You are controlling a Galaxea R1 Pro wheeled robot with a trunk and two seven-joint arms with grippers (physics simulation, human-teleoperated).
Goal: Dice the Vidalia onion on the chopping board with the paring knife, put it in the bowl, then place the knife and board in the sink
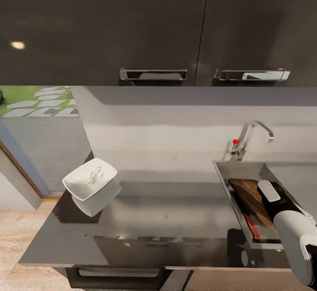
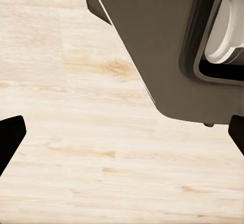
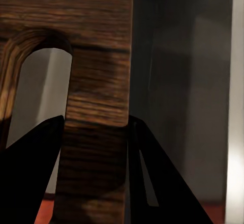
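Observation:
The chopping board [image 1: 248, 200] leans tilted inside the sink [image 1: 223, 177] at the right. My right gripper [image 3: 98, 119] is shut on the chopping board [image 3: 96, 81], gripping the strip of wood between its handle slot and its edge. Beside the board in the basin lies the paring knife [image 1: 252, 227], only its red handle showing. At the left of the countertop [image 1: 176, 207] stands the white bowl [image 1: 90, 180] with the small white diced onion [image 1: 96, 174] in it. My left gripper [image 2: 124, 132] hangs open above the wooden floor, its fingers [image 2: 10, 140] spread wide.
A chrome tap [image 1: 255, 134] with a red knob [image 1: 235, 141] rises behind the sink. Dark wall cabinets [image 1: 154, 26] with steel handles hang over the worktop. Light wooden floor [image 1: 26, 225] lies left of the counter's end. Part of the robot's base [image 2: 168, 46] is near the left gripper.

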